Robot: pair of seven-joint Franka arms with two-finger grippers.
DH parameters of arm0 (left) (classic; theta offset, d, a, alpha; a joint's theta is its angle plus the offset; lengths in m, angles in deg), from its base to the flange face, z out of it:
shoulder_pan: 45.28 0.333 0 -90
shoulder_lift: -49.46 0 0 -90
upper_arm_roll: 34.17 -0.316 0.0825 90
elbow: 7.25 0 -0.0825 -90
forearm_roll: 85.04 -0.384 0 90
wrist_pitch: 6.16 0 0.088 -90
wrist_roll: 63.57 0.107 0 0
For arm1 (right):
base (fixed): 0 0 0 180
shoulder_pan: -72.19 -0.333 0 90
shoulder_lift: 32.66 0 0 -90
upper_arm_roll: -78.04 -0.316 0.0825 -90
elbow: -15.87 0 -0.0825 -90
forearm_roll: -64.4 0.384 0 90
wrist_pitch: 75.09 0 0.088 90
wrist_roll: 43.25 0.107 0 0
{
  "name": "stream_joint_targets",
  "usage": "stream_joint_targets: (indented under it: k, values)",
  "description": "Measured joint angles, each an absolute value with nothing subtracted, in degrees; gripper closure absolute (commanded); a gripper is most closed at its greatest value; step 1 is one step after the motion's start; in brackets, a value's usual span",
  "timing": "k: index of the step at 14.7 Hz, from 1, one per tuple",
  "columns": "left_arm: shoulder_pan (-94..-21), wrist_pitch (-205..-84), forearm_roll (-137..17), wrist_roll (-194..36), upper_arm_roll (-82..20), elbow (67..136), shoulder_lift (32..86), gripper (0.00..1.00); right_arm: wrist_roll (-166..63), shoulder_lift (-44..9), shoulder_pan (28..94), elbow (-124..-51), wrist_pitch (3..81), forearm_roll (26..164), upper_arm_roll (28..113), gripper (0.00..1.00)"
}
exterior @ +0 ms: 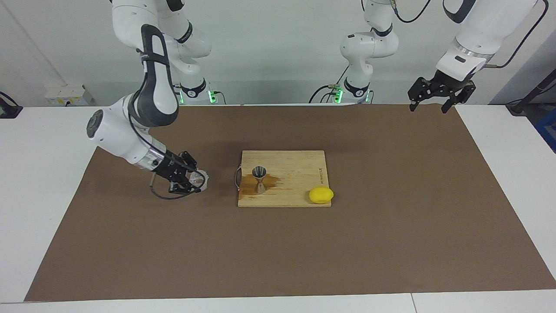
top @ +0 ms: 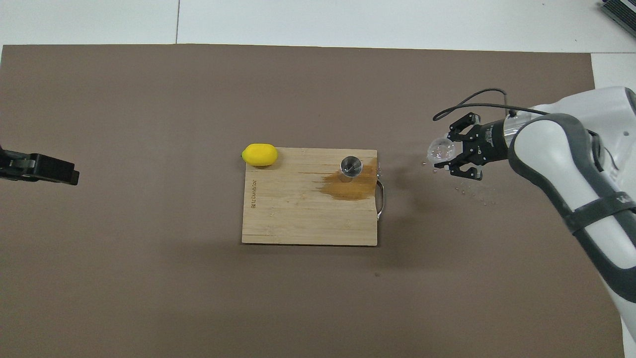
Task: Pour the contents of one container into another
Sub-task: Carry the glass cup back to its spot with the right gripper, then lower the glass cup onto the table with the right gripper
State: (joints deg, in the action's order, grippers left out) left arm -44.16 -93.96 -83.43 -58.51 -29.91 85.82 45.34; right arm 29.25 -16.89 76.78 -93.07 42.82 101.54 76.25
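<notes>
We see the right gripper (exterior: pixel 193 179) clamped on the clear glass tumbler (exterior: pixel 199 178), holding it tipped on its side over the brown mat (exterior: pixel 391 217), toward the right arm's end of the table and clear of the wooden cutting board (exterior: pixel 299 169). In the overhead view a few small droplets (top: pixel 467 190) lie on the mat just under that gripper. The steel jigger (exterior: pixel 259 179) stands upright on the board, well apart from the held tumbler, at the board end nearest that gripper, with a wet brown stain (exterior: pixel 256 184) around its foot. A yellow lemon (exterior: pixel 321 195) rests at the board's corner away from the right gripper. We find a line of printed writing (top: pixel 254 194) along the board's edge, but we cannot read it; lettering on the right arm's grey band is cut off. The left gripper (exterior: pixel 436 98) waits with fingers apart, empty, over the middle of the mat's edge at the left arm's end.
</notes>
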Motion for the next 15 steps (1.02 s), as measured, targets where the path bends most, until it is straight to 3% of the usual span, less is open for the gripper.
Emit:
stream_joint_targets:
  k: [7, 15]
  values:
    - [-44.2, -94.0, -83.4, -58.5, -29.9, 85.8, 45.3, 0.0, 11.9, -12.8, 86.0, -96.4, 41.3, 105.2, 76.2, 1.0]
    - [-44.2, -93.9, -83.4, -58.5, -29.9, 85.8, 45.3, 0.0, 6.8, -10.9, 88.1, -98.3, 41.2, 106.4, 76.1, 1.0]
